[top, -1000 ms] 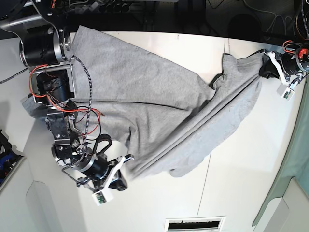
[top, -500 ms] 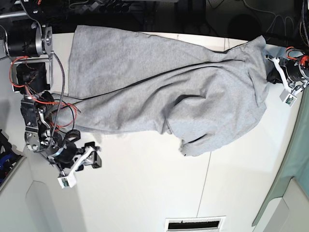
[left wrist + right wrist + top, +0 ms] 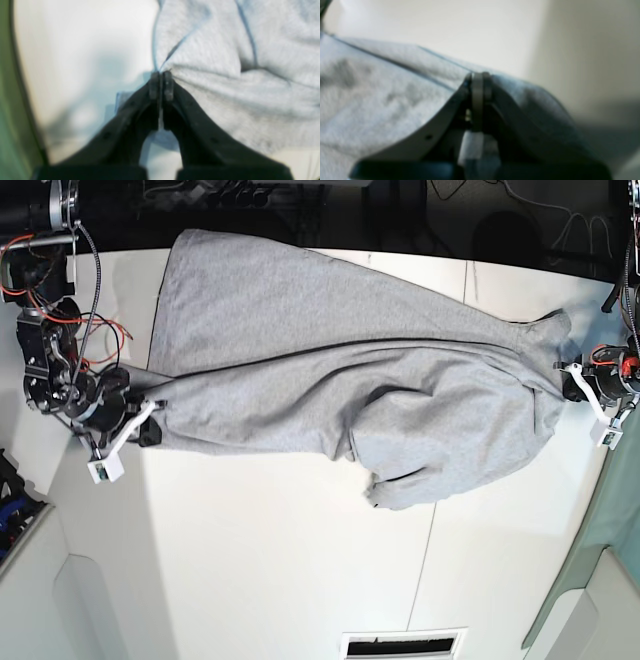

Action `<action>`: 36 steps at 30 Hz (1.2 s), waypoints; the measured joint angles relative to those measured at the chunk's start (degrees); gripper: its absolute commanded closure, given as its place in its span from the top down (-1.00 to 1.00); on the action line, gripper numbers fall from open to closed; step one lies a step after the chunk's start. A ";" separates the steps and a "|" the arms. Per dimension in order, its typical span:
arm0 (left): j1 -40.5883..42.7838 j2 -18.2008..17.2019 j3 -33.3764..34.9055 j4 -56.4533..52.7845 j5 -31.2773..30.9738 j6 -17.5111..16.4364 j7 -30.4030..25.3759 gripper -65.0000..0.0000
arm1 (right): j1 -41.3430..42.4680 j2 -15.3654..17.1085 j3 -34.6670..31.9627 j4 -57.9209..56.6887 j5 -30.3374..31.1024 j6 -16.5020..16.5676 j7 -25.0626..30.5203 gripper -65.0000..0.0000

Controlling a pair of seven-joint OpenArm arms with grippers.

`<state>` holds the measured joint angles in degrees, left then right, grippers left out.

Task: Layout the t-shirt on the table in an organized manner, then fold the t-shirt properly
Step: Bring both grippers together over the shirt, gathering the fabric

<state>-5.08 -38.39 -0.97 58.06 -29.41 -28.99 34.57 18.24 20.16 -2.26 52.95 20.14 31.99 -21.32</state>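
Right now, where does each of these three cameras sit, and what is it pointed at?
Base: high above, facing down on the table, the t-shirt and both arms.
Left wrist: on the left arm, looking along the left gripper, shut on cloth.
Right wrist: on the right arm, looking along the right gripper, shut on the shirt's edge.
Shared: all show the grey shirt.

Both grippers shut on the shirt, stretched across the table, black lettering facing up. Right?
Not quite. Both the left gripper and the right gripper are shut on the shirt, stretched across the table, but the base view shows only plain grey fabric; no lettering is visible.
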 measured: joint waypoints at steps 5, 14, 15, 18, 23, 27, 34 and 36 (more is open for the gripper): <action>-9.99 1.57 10.64 -6.91 3.65 5.09 -3.48 -1.00 | -6.38 0.31 0.00 6.78 6.99 -0.04 -3.67 -1.00; -21.49 12.61 18.25 -10.47 4.31 6.10 -2.97 -1.00 | -19.69 -1.31 -0.15 27.58 9.68 -0.07 -8.22 -1.00; -22.45 12.81 18.25 -10.51 4.33 6.21 -2.56 -1.00 | -19.80 -1.77 -0.15 28.96 9.79 -0.07 -8.85 -1.00; -25.66 12.48 18.14 -10.51 2.29 6.29 0.00 -0.97 | -19.26 -2.93 -0.17 30.88 10.05 -0.04 -8.72 -1.00; -30.62 11.28 18.16 -10.45 -2.99 5.62 3.19 -0.48 | -16.33 -4.35 -0.09 31.04 9.62 -0.22 -8.76 -1.00; -31.30 7.32 18.16 -10.32 -9.31 3.72 3.58 -0.31 | -11.23 -9.05 0.00 31.06 8.17 -0.13 -8.39 -1.00; -31.04 2.45 18.14 -10.27 -16.76 -1.55 7.56 -0.29 | 0.94 -17.66 -1.38 20.35 -2.14 0.13 -1.46 -1.00; -30.03 2.05 18.12 -8.98 -23.34 -6.08 13.38 -0.32 | 5.75 -19.21 -3.19 13.88 -4.63 -0.11 0.96 -1.00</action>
<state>-35.11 -36.34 17.15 49.08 -52.75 -35.07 47.94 23.99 0.95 -5.45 66.83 15.51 31.88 -20.36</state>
